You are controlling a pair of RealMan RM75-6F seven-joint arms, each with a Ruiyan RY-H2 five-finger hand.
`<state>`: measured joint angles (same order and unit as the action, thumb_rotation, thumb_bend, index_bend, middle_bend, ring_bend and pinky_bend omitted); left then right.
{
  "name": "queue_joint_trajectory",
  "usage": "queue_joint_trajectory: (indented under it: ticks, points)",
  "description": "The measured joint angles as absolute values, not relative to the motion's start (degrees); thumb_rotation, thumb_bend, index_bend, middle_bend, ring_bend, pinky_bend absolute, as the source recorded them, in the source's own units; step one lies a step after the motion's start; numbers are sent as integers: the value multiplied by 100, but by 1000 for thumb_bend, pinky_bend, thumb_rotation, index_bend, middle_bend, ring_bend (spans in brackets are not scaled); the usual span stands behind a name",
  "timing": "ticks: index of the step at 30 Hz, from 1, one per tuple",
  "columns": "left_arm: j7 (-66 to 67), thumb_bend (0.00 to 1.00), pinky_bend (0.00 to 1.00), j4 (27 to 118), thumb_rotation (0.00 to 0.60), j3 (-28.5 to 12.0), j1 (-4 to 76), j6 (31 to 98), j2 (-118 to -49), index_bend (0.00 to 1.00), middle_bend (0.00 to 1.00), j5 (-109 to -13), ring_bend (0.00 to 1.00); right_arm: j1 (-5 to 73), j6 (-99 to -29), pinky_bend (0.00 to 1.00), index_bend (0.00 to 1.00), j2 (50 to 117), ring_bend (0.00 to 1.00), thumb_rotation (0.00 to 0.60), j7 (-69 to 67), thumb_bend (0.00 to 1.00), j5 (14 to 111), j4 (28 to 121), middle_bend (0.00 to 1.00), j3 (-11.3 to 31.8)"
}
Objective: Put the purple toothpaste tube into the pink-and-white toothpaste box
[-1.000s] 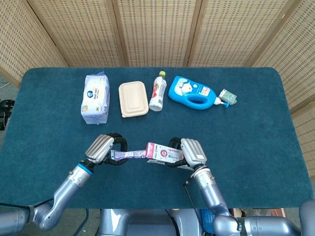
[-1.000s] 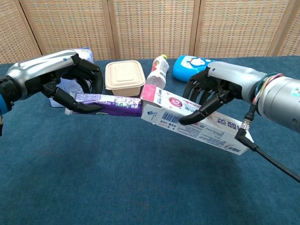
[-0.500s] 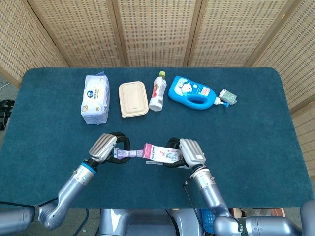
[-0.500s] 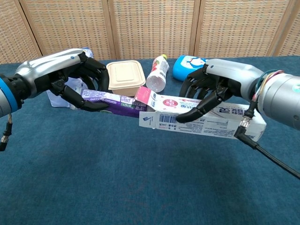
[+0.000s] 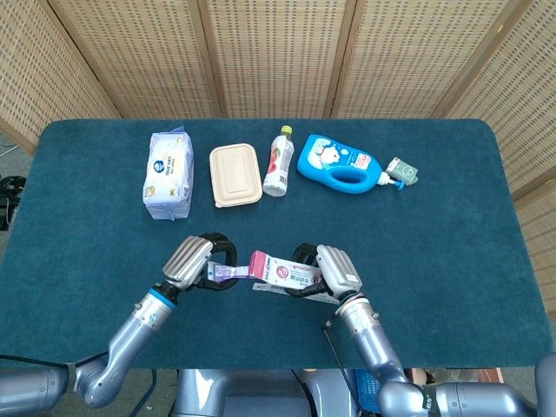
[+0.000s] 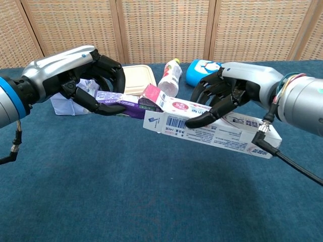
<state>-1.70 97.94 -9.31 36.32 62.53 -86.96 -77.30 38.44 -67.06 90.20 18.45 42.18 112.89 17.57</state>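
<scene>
Purple toothpaste tube (image 6: 118, 98), grasped by left hand (image 6: 83, 75), now deeper inside pink-and-white cardboard toothpaste box (image 6: 212, 128) at 3 o'clock, grasped by right hand (image 6: 229, 93).

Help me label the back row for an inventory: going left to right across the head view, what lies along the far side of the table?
White wipes pack → beige lidded container → small bottle with green cap → blue detergent bottle, lying on its side.
</scene>
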Motion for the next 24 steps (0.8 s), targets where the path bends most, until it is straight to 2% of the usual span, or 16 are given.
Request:
queue_joint_trajectory:
  ticks: [7,14,24]
  points:
    - [-240,415,386,9757,600,-928,3628,6285,-8746,831,620,-7771,360,3819,-6519,480,622,8926,460,600,1472,3,3963,11415,528,1892]
    - [-316,417,384,9663,600,-934,3607,6361,-8841,830,620,-7815,360,3788,-6045,483,624,8710,462,600,827,11,3500,11567,530,2132]
    - [-300,416,373,9629,600,-982,3614,6424,-9050,830,618,-7775,355,3829,-5737,483,624,8499,462,600,386,17,3375,11661,531,2190]
